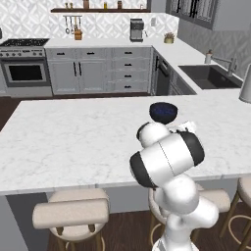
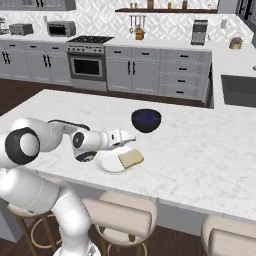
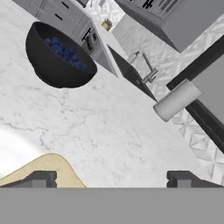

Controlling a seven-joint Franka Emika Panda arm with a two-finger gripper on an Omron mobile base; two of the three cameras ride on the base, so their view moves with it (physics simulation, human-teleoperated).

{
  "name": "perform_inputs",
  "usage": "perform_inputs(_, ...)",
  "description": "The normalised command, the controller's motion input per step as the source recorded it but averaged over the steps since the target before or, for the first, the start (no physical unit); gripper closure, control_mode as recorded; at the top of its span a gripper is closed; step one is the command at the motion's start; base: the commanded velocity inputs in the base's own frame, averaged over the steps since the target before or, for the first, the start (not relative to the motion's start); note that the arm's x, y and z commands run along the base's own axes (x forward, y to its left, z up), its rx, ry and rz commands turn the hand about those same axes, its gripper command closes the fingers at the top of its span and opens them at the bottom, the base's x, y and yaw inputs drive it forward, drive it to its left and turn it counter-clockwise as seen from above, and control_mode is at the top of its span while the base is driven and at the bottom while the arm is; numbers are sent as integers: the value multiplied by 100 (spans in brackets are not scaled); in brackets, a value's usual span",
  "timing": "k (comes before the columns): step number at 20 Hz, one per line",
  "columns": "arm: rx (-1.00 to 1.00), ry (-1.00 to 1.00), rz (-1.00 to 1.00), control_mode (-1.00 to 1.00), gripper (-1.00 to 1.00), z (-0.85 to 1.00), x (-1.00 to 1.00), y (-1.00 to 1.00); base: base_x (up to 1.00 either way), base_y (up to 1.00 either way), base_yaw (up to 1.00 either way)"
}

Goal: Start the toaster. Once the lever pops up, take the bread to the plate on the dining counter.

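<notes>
the bread (image 2: 131,158) lay on the plate (image 2: 107,164) on the table (image 2: 200,165), so the job looked done, and the jaws were wide open, holding nothing.

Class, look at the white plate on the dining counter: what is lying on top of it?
A golden bread slice lies on the plate, toward its right edge. The open gripper and wrist cover only some of the plate's back edge, and its left part is bare.
</notes>
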Motion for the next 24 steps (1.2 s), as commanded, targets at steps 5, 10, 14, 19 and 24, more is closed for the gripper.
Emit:
perform_inputs(5,-2,-1,0,-100,-100,92,-74,0,0,0,0)
perform_inputs(10,13,8,0,-100,-100,82,-100,7,0,0,0)
perform_inputs(14,22,14,0,-100,-100,77,-100,16,0,0,0)
perform_inputs(19,21,10,0,-100,-100,75,-100,27,0,0,0)
perform_inputs(24,11,2,0,-100,-100,87,-97,28,0,0,0)
